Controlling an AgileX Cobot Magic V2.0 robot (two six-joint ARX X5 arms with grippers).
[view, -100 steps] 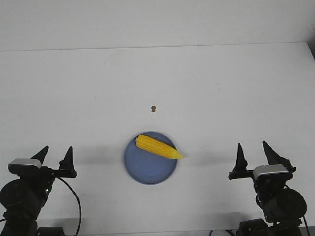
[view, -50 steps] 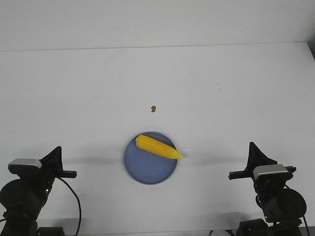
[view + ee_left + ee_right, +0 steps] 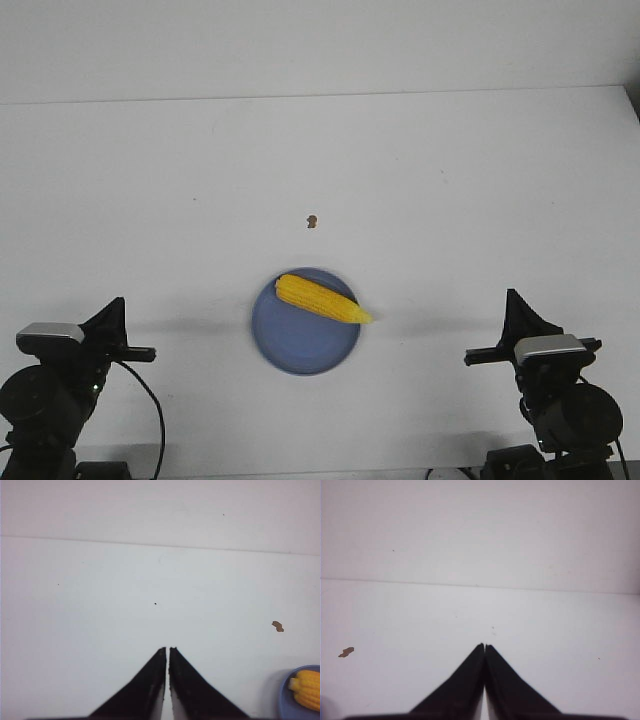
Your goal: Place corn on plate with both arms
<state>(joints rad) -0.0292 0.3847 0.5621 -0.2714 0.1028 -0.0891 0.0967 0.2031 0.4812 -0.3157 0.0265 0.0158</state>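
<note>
The yellow corn (image 3: 321, 299) lies across the far part of the periwinkle-blue plate (image 3: 300, 345) at the table's near middle, its pointed tip hanging over the plate's right rim. Its blunt end (image 3: 306, 688) and the plate's rim (image 3: 283, 700) also show in the left wrist view. My left gripper (image 3: 118, 303) is shut and empty at the near left, well apart from the plate; its tips (image 3: 167, 649) show closed. My right gripper (image 3: 513, 294) is shut and empty at the near right, its tips (image 3: 484, 645) pressed together.
A tiny brown speck (image 3: 312, 221) lies on the white table beyond the plate; it also shows in the left wrist view (image 3: 278, 626) and the right wrist view (image 3: 346, 652). The table's far edge (image 3: 320, 97) meets a pale wall.
Both grippers closed from open between one second ago and half a second ago. Since then nothing has moved. The corn and plate have stayed put.
</note>
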